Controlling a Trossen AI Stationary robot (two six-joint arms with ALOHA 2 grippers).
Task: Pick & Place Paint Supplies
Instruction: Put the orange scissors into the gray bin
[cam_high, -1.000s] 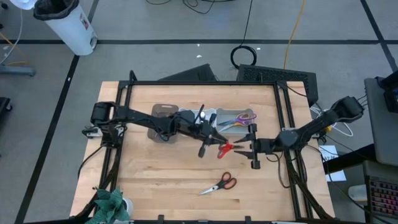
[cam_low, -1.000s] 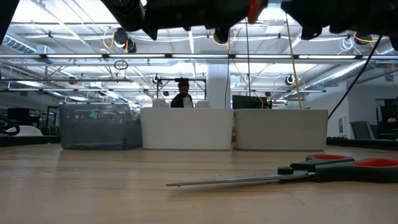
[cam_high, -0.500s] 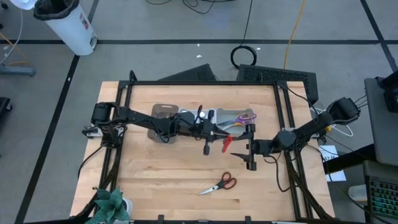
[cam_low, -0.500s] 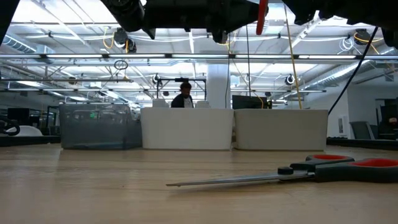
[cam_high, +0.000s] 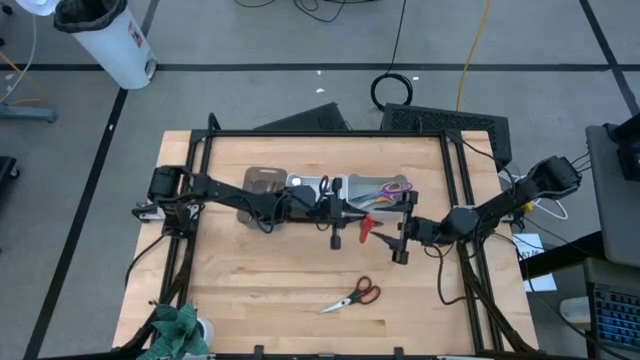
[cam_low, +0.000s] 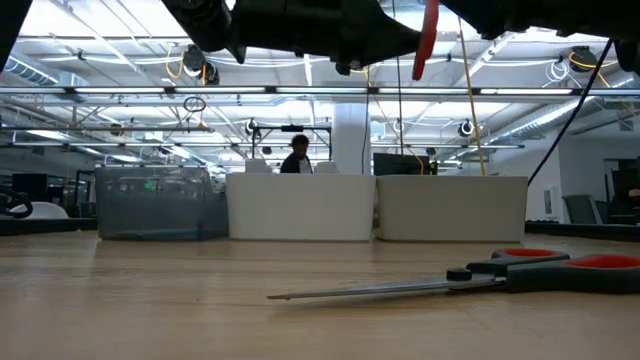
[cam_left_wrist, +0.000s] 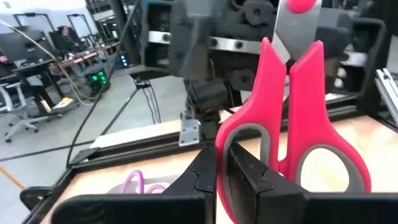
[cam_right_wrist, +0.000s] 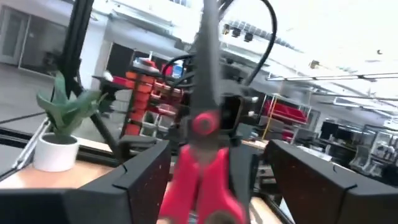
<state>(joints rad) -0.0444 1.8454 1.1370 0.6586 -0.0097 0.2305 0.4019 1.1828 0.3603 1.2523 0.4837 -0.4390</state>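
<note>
My left pincer (cam_high: 337, 216) is clamped on the red scissors (cam_high: 365, 228), handle hanging toward my spread right pincer (cam_high: 402, 231).

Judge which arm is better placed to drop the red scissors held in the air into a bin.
Right, likely. The left gripper is shut on the red scissors, beside the bins. The right gripper is open, ready to take them, on the side of the bin with scissors.
</note>
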